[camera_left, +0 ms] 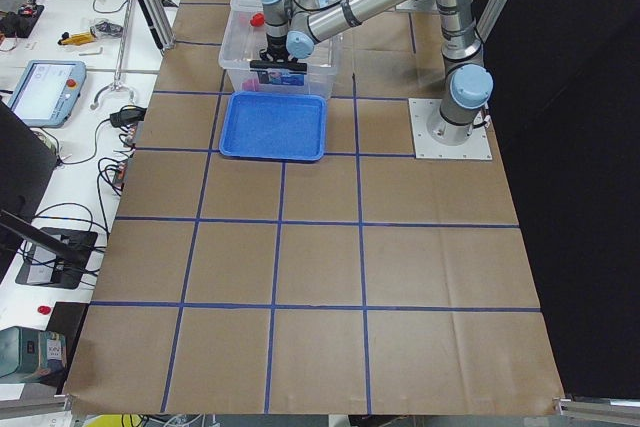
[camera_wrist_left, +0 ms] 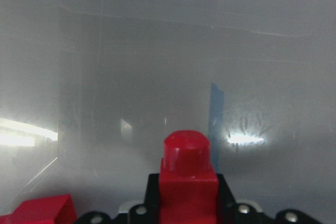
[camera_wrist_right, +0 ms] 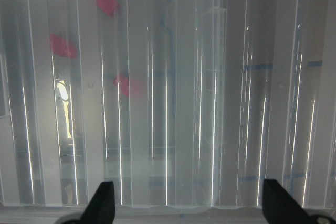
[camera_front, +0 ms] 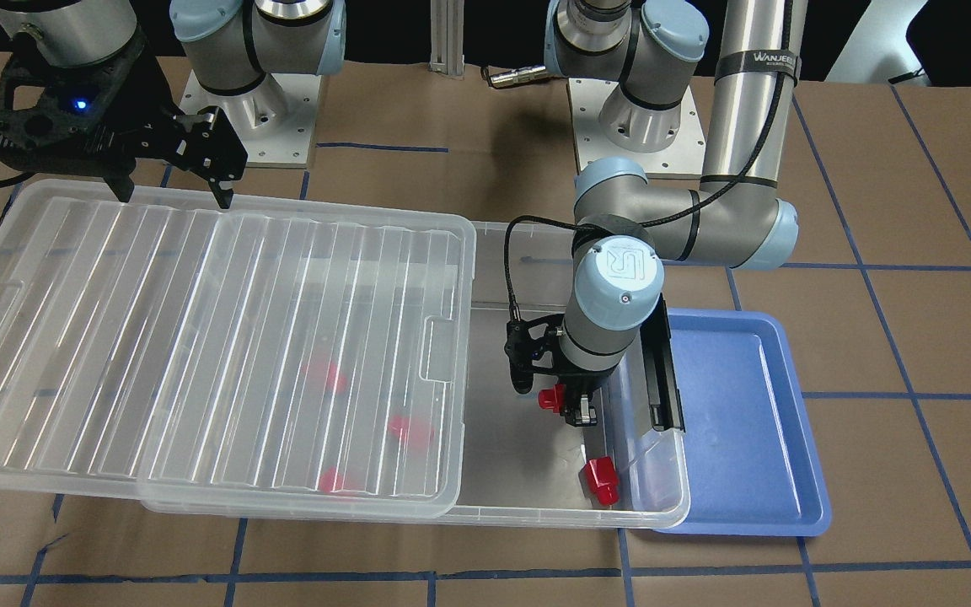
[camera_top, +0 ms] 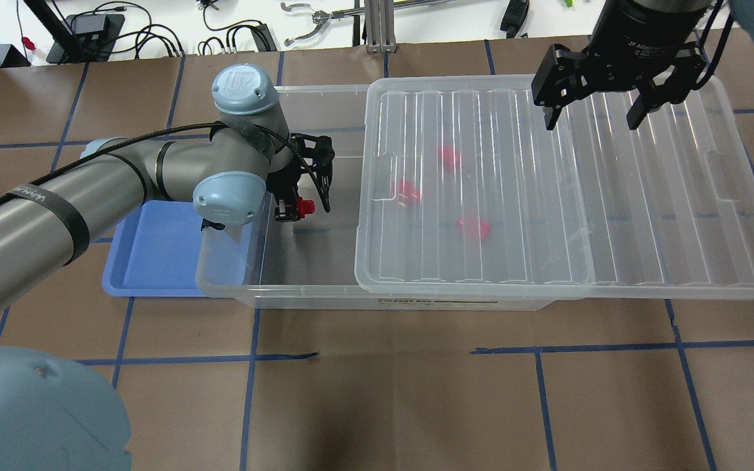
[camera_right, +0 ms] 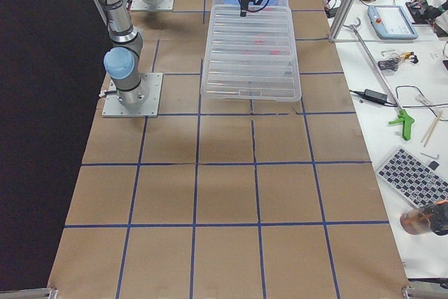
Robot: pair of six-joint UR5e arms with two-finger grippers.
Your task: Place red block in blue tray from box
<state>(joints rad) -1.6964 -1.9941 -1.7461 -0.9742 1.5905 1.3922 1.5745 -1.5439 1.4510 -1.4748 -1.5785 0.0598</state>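
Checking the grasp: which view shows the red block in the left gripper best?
Left wrist-mounted: the red block fills the foreground, clamped in the left gripper. Front-facing and overhead show it small; the others hardly or not.

Your table (camera_left: 320, 267) is covered in brown sheeting ruled into squares by blue tape lines (camera_left: 277, 247), under bright, even light. In the exterior left view, a white bench (camera_left: 75, 147) runs down the left edge, strewn with cables, with a screen pendant (camera_left: 42, 90) at upper left; the right side is plain black. In the exterior right view, the same white bench (camera_right: 392, 124) lines the right edge, carrying a long grabber (camera_right: 378, 71) and a patterned pad (camera_right: 413, 167).
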